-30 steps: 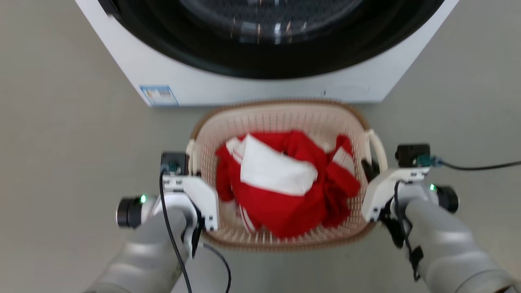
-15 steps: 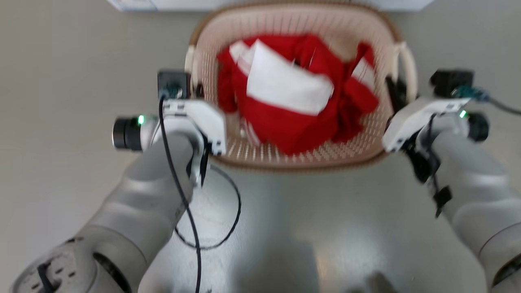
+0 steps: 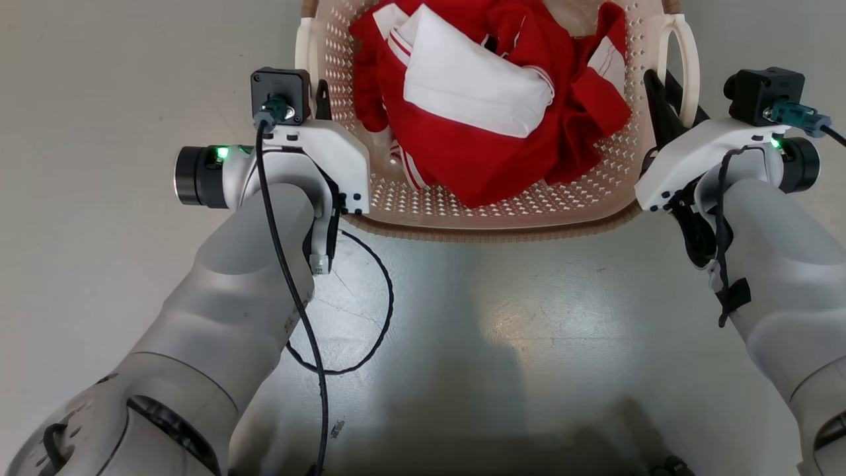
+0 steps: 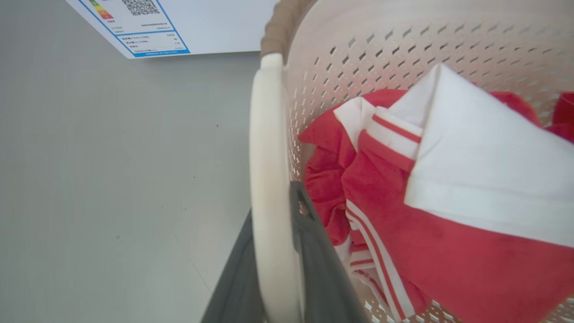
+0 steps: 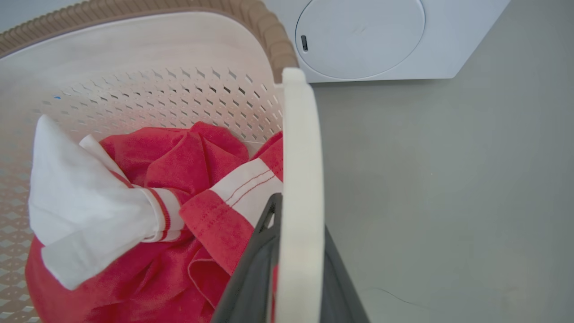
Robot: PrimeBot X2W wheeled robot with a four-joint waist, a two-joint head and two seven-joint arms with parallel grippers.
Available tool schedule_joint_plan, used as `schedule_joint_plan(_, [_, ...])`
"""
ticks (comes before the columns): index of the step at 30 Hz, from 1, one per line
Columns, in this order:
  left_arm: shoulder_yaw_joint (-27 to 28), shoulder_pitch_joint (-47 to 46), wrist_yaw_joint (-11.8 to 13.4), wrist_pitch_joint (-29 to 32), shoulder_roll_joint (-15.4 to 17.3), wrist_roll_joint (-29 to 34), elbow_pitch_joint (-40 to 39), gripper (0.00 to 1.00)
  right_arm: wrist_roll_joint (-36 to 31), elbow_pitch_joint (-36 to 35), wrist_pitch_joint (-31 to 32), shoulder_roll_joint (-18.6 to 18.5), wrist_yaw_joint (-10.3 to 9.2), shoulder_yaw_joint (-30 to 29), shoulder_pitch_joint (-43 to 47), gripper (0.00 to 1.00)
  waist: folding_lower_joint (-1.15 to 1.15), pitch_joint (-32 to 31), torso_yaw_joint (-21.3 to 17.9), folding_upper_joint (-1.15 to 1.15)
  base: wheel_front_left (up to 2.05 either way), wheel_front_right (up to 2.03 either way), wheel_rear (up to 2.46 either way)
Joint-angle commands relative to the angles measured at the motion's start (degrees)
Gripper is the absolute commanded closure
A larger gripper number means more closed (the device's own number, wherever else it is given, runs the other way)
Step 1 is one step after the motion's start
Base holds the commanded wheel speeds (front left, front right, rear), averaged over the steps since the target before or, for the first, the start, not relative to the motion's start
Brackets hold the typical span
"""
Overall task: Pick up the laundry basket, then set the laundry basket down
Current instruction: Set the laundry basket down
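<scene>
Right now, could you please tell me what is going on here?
The robot is gripping the laundry basket by both loop handles: its left hand clamps the left handle, and its right hand clamps the right handle. The basket holds red and white clothing and is close to the washing machine. Whether it has left the floor cannot be told.

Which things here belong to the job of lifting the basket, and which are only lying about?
Part of the job:
laundry basket
left gripper, astride the left handle
right gripper, astride the right handle

Only lying about:
red-and-white clothes in the basket
washing machine
its label
black cable
</scene>
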Motion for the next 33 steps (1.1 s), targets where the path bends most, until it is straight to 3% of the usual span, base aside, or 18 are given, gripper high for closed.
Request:
schedule_joint_plan(1, [1.05,-0.51,-0.06,-0.35,-0.07,1.21,-1.23,1.00,-0.99,-1.58,-1.12,2.04,0.51,0.74,2.97,1.00,0.00,0.21,-0.07,0.00,0.00,0.00,0.00])
schedule_joint_plan(10, [5.07,-0.89,-0.72,-0.35,-0.07,5.88,-0.77,1.00,-3.14,-2.02,-1.12,2.79,0.51,-1.34,3.01,1.00,0.00,1.77,-0.59,0.00,0.00,0.00,0.00])
schedule_joint_plan(33, [8.41,-2.12,-1.01,-0.36,-0.07,10.11,-0.78,1.00,-4.86,-2.83,-1.13,2.79,0.51,-3.42,1.81,1.00,0.00,4.74,-0.57,0.00,0.00,0.00,0.00])
